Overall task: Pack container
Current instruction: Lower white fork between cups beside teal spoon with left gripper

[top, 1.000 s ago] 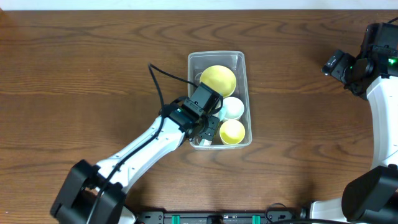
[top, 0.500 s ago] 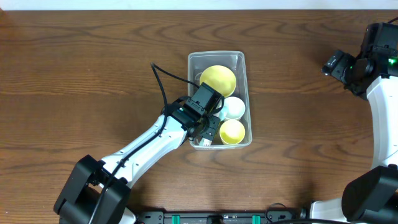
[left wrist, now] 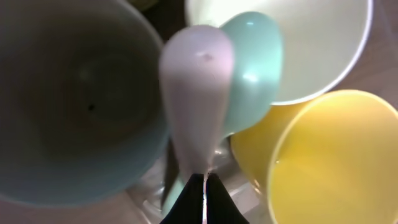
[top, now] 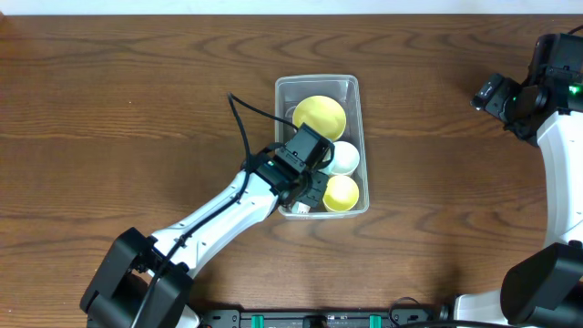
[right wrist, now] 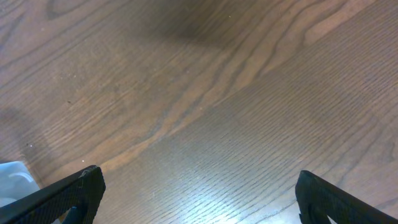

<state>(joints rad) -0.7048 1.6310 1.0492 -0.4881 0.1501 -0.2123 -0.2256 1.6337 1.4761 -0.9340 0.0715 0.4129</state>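
The clear container [top: 317, 79] stands mid-table and holds a yellow bowl [top: 319, 117], a white cup [top: 343, 158] and a yellow cup [top: 341, 192]. My left gripper [top: 310, 187] reaches into its near left part. In the left wrist view the jaws [left wrist: 205, 199] are shut on the handle of a pale pink spoon [left wrist: 196, 93]. A mint spoon [left wrist: 252, 68] lies against it, between a grey-teal cup [left wrist: 68, 106], the white cup [left wrist: 311, 43] and the yellow cup [left wrist: 336, 162]. My right gripper [right wrist: 199, 193] is open and empty over bare table at the far right [top: 487, 94].
The table is dark wood [top: 137, 109]. A cable [top: 241, 123] loops from the left arm beside the container's left wall. A corner of the container [right wrist: 12, 174] shows at the left edge of the right wrist view.
My left gripper has shifted slightly right and further into the container with the spoon. The right arm has not moved.
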